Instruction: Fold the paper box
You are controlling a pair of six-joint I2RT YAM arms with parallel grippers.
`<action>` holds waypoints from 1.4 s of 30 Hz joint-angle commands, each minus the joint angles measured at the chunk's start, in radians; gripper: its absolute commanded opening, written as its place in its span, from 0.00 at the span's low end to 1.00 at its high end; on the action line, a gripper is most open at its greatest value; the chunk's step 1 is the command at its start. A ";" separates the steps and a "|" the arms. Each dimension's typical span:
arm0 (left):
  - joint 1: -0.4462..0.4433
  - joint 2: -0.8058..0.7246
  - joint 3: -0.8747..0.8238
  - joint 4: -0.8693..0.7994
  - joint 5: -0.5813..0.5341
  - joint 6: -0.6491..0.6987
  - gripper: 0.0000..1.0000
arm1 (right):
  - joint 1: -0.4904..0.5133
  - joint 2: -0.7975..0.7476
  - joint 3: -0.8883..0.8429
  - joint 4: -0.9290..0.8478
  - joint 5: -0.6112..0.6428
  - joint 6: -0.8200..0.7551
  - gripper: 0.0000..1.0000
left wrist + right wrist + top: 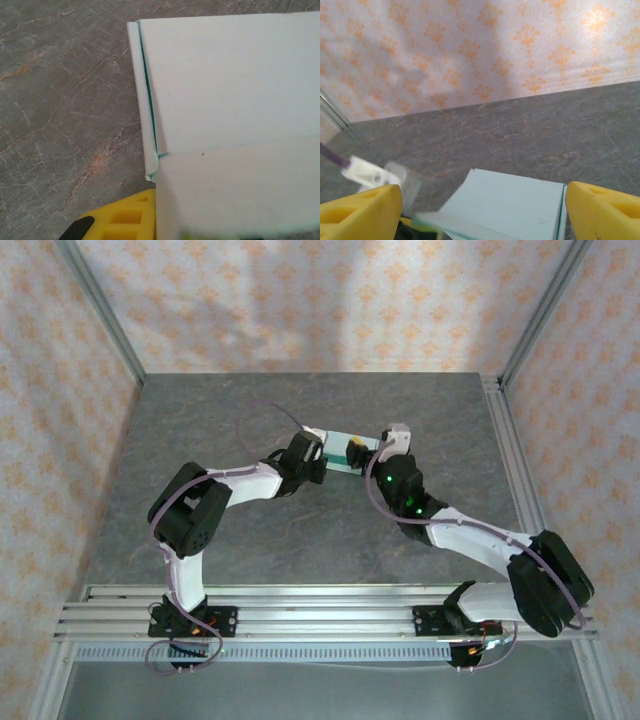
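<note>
The paper box point(347, 449) is a small flat pale mint box lying on the grey table between both grippers. In the left wrist view the paper box point(225, 85) lies very close, a thin teal seam down its left edge. One yellow finger point(125, 217) sits against its near left corner, and a near panel of card hides the other finger. My left gripper point(320, 456) touches the box's left end. My right gripper point(386, 447) is at its right end. In the right wrist view the paper box point(510, 202) lies between the fingers of my open right gripper point(485, 210), its right edge next to the right finger point(605, 210).
The grey marbled table point(250, 410) has patterned walls at the back and sides. An aluminium rail point(505, 450) runs along the right edge. A white part of the left arm with a purple cable point(367, 172) shows just left of the box.
</note>
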 commanded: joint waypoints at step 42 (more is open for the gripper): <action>0.177 0.101 0.203 -0.177 0.418 -0.414 0.56 | -0.328 0.635 0.475 -0.563 -0.628 0.111 0.53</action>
